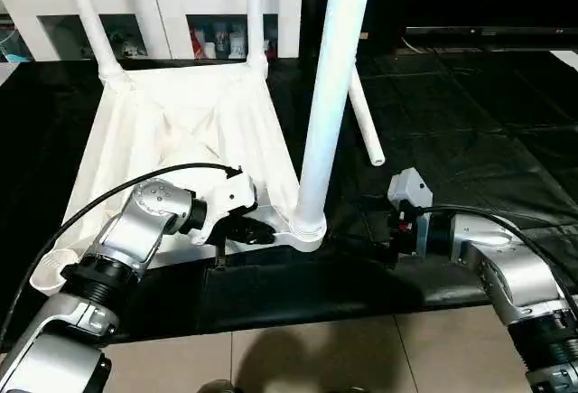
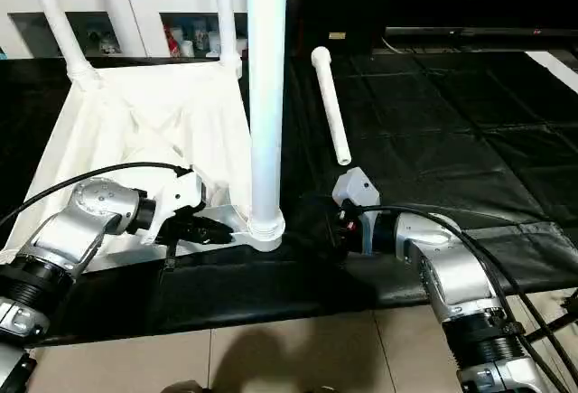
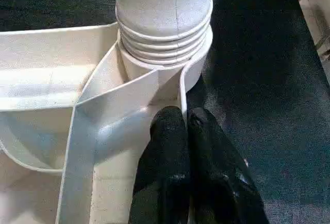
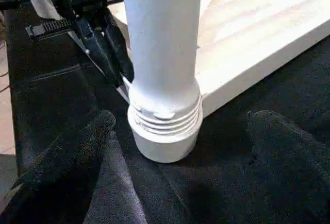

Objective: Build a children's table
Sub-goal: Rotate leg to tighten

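A black mat (image 1: 470, 131) covered a table, with pale floor tiles (image 1: 307, 357) below its near edge. On the mat lay the children's table top (image 1: 181, 131), upside down, its ribbed white underside facing up. Behind it stood a white cabinet (image 1: 153, 4) with glass doors.

Three legs stood upright in the top's corner sockets: two at the far corners, far left leg (image 1: 90, 23) and far right leg (image 1: 254, 14), and the near leg (image 1: 330, 95) in the near right corner socket (image 1: 305, 230), with its thread rings partly visible above the socket rim. A fourth leg (image 2: 330, 115) lay loose on the mat, well apart from the top, off to the right.

The left end effector (image 3: 186, 126) had its two black fingers pressed together, their tips touching the top's edge wall just beside the near right socket. The right end effector (image 4: 180, 131) had its fingers spread wide apart, one on either side of the base of the near leg, close to it but not touching, low over the mat.
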